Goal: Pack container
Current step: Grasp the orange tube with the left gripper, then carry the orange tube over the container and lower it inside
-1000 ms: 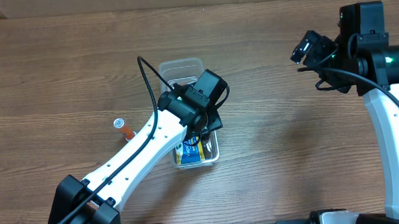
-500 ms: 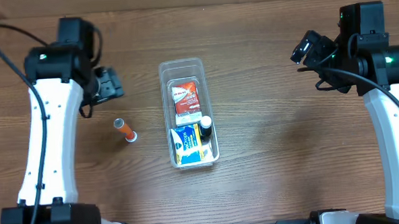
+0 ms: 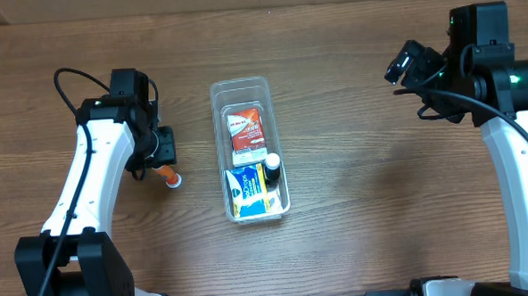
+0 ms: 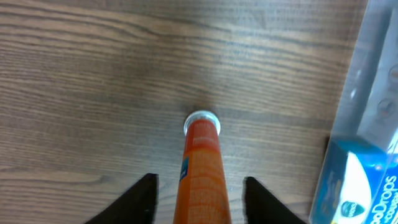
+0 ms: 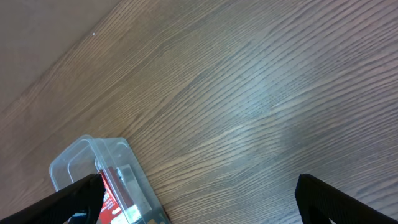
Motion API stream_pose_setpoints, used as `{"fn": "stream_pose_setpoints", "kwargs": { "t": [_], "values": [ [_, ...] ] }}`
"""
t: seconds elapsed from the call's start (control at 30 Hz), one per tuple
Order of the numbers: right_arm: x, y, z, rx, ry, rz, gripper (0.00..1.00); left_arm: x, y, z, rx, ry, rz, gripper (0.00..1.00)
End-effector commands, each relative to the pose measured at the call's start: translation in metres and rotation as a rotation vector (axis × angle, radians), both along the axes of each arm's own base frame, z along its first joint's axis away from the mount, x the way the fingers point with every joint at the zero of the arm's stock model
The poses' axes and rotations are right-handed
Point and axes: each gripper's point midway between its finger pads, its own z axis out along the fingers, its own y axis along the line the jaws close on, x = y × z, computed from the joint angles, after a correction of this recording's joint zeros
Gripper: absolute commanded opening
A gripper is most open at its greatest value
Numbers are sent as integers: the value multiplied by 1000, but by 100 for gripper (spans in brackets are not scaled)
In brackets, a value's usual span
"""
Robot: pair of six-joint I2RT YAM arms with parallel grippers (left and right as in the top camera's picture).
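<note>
The clear plastic container (image 3: pixel 217 105) stands mid-table. It holds a red-and-white box (image 3: pixel 245 131), a blue-and-yellow drops box (image 3: pixel 248 193) and a small dark bottle (image 3: pixel 271 168). An orange tube with a white cap (image 3: pixel 170 175) stands upright on the table left of it. My left gripper (image 3: pixel 163 152) is open and straddles the tube; in the left wrist view the tube (image 4: pixel 200 168) stands between the two fingers (image 4: pixel 198 199), apart from both. My right gripper (image 3: pixel 405 66) is open and empty at the far right, high above the table; its view shows the container's end (image 5: pixel 93 162).
Bare wooden table all round. The container's wall and the blue drops box (image 4: pixel 357 180) show at the right edge of the left wrist view, close to the tube.
My left arm came out of the container, swung to the far left, then came down over the orange tube. The right arm has not moved.
</note>
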Motion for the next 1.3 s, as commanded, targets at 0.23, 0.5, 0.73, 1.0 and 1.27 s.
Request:
{"fn": "stream_pose_setpoints", "kwargs": {
  "t": [0.23, 0.5, 0.73, 1.0, 1.27],
  "values": [
    [0, -1, 9, 5, -28, -7, 100, -17, -2, 27, 1, 71, -19, 9],
    [0, -1, 9, 5, -28, -7, 100, -16, -37, 141, -47, -35, -110, 8],
    [0, -1, 9, 5, -28, -6, 100, -61, -163, 166, -127, -63, -363, 8],
    [0, -1, 9, 5, -27, -7, 100, -76, -221, 115, -84, -71, -450, 9],
    [0, -1, 9, 5, -27, -7, 100, -71, -223, 64, -54, -62, -450, 9]
  ]
}}
